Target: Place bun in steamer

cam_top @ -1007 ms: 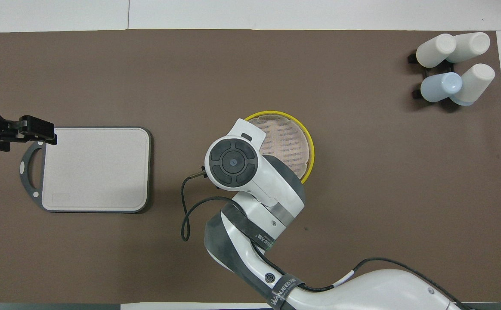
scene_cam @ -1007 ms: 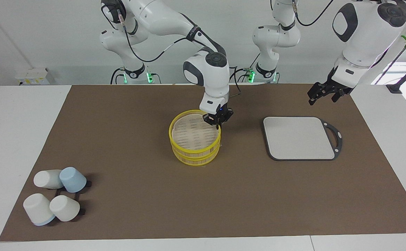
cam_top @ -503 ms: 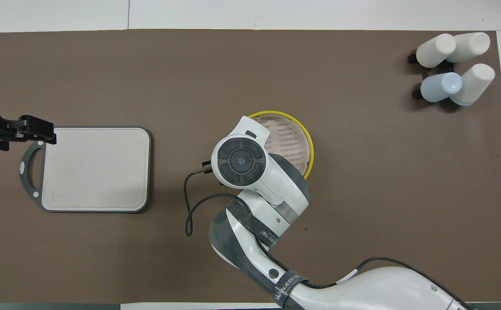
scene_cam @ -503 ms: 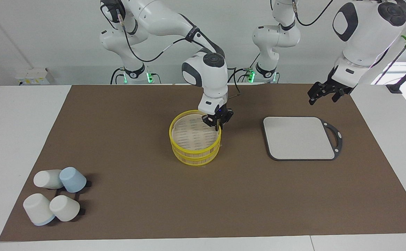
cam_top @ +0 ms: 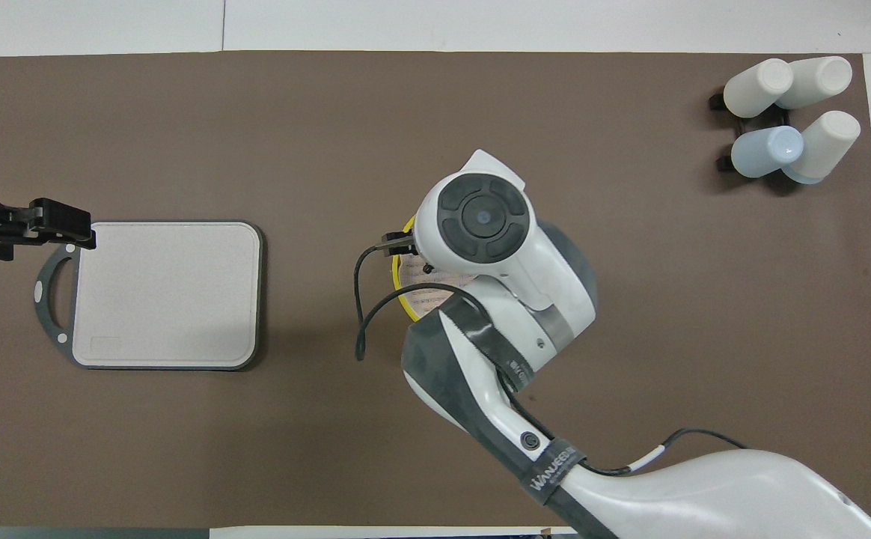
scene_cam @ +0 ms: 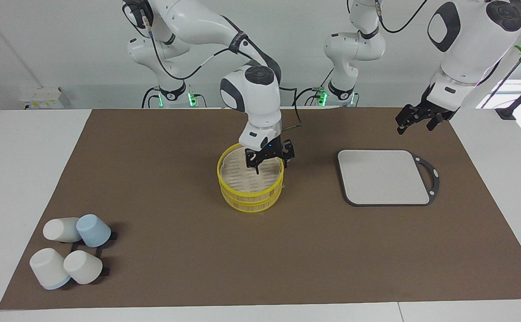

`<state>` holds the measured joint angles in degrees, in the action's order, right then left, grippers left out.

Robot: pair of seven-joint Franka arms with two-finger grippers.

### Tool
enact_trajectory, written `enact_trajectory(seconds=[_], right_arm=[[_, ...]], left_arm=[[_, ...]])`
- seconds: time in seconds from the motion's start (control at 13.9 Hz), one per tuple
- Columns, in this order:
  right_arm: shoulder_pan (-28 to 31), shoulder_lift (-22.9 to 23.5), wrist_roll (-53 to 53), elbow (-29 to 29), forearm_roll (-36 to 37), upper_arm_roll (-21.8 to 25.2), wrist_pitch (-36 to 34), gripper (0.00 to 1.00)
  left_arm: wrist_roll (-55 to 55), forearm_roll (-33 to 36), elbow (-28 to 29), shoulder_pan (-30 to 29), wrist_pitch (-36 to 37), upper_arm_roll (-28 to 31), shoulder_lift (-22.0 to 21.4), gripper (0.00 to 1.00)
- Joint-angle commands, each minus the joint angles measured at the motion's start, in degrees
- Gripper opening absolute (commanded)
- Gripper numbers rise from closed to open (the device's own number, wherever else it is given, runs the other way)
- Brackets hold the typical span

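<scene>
The steamer [scene_cam: 250, 184] is a round yellow-rimmed basket in the middle of the brown mat. In the overhead view only a sliver of the steamer [cam_top: 420, 283] shows under the right arm. My right gripper [scene_cam: 270, 163] hangs just over the steamer's top, on the side nearer the robots, fingers spread and nothing seen between them. No bun shows in either view. My left gripper [scene_cam: 415, 121] waits open in the air near the grey board's handle corner; it also shows in the overhead view [cam_top: 57, 224].
A grey square board [scene_cam: 383, 176] with a dark handle lies toward the left arm's end; it also shows in the overhead view [cam_top: 166, 292]. Several white and blue cups [scene_cam: 70, 250] on a black rack stand at the right arm's end, far from the robots, also overhead [cam_top: 791, 120].
My right gripper has moved from the steamer's edge toward its middle, turned, and its fingers have spread apart. The left arm has hardly moved.
</scene>
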<state>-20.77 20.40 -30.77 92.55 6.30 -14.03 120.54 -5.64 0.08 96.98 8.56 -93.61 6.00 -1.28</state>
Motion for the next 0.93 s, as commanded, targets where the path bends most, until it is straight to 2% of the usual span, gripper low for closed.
enact_trajectory(seconds=[0.0, 0.14, 0.5, 0.72, 0.86], right_arm=[[5.64, -6.85, 1.59, 0.7, -0.5, -0.47, -10.64, 1.0], [10.29, -10.8, 1.94, 0.71, -0.67, -0.55, -18.81, 1.0], [18.13, -17.58, 11.51, 1.5, -3.4, -0.56, -28.95, 1.0], [18.05, -19.78, 12.93, 2.63, -3.92, 0.67, -30.8, 1.0], [16.83, -20.58, 13.28, 3.25, -7.51, 4.26, -30.46, 1.0]], left_arm=[[0.89, -0.34, -1.27, -0.57, 1.07, -0.46, 0.23, 1.0], [0.89, -1.04, -1.27, -0.65, 0.8, -0.29, 0.14, 1.0], [0.89, -1.13, -1.36, -0.65, 0.54, -0.29, 0.05, 1.0], [0.89, -1.13, -1.53, -0.65, 0.54, -0.29, 0.05, 1.0], [0.98, -1.05, -1.53, -0.65, 0.54, -0.47, 0.05, 1.0]])
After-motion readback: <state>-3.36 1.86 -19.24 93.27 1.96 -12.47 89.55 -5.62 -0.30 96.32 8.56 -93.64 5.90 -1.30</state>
